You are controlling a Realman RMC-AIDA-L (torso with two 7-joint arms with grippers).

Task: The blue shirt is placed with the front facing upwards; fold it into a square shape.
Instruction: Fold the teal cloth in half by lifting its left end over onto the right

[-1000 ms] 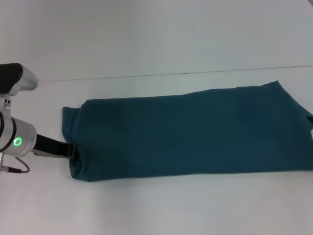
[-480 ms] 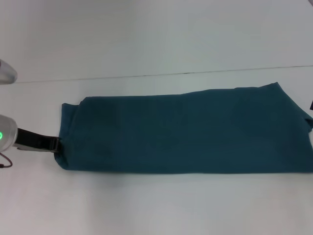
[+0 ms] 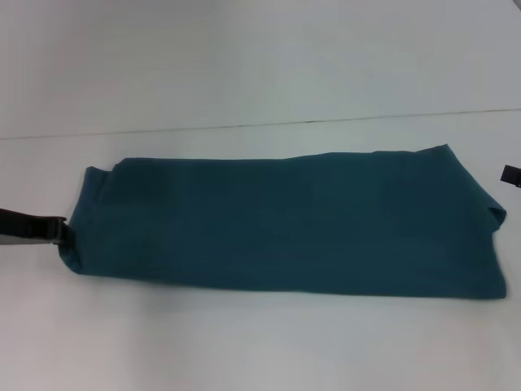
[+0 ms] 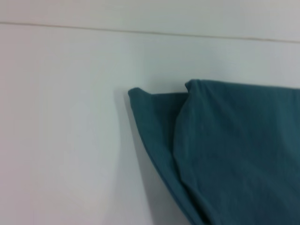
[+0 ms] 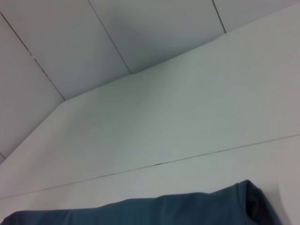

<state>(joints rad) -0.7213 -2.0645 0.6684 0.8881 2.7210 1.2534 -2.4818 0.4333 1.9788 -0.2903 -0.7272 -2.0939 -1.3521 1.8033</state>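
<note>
The blue shirt (image 3: 285,224) lies on the white table as a long folded strip running left to right, plain teal side up, with no lettering in sight. My left gripper (image 3: 59,231) is at the strip's left end, shut on the near-left corner of the cloth. Only a dark tip of my right gripper (image 3: 510,174) shows at the right edge of the head view, just off the shirt's far-right corner. The left wrist view shows the layered left end of the shirt (image 4: 225,154). The right wrist view shows the shirt's far edge (image 5: 187,211).
The white table (image 3: 260,342) has a thin seam line (image 3: 244,125) running across behind the shirt. A pale panelled wall (image 5: 140,37) rises behind the table in the right wrist view.
My left gripper has pulled back to the left, and the shirt's left end has slid left with it. The whole strip has shifted left; the right end has drawn in from the edge.
</note>
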